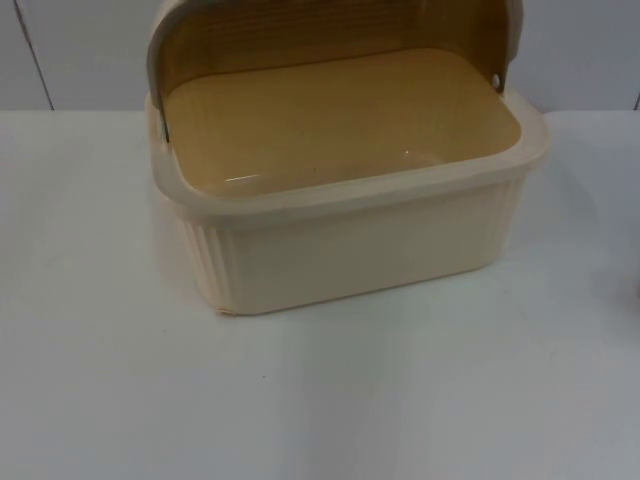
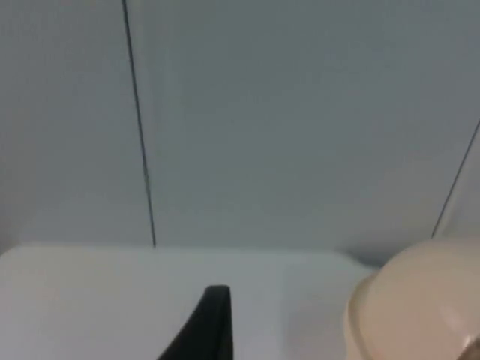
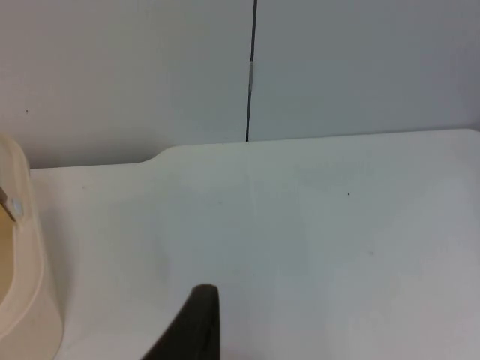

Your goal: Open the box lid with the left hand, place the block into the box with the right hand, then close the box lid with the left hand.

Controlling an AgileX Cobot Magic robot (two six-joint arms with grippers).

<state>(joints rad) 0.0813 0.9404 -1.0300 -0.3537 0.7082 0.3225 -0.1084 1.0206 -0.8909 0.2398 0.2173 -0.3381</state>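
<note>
White worktop (image 1: 320,400), backed by a grey partition, carries the cream box (image 1: 350,235) at centre, its lid (image 1: 330,30) already raised and the interior empty. Rigid, light, smooth plastic is judged; the lid rim is the likely hold. Jaw state cannot be told for either gripper.

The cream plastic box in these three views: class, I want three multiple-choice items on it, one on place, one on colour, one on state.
1. Where does the cream ribbed plastic box stand?
A. on the white table
B. on a shelf
C. on the floor

2. What colour is the box's rolled-back lid?
A. blue
B. translucent amber-brown
C. black

3. What is inside the box?
A. a block
B. water
C. nothing

Answers: 1 A, its base rests on the table top; 2 B, the domed lid shows amber-brown; 3 C, the top view shows its floor bare, lid open.
</note>
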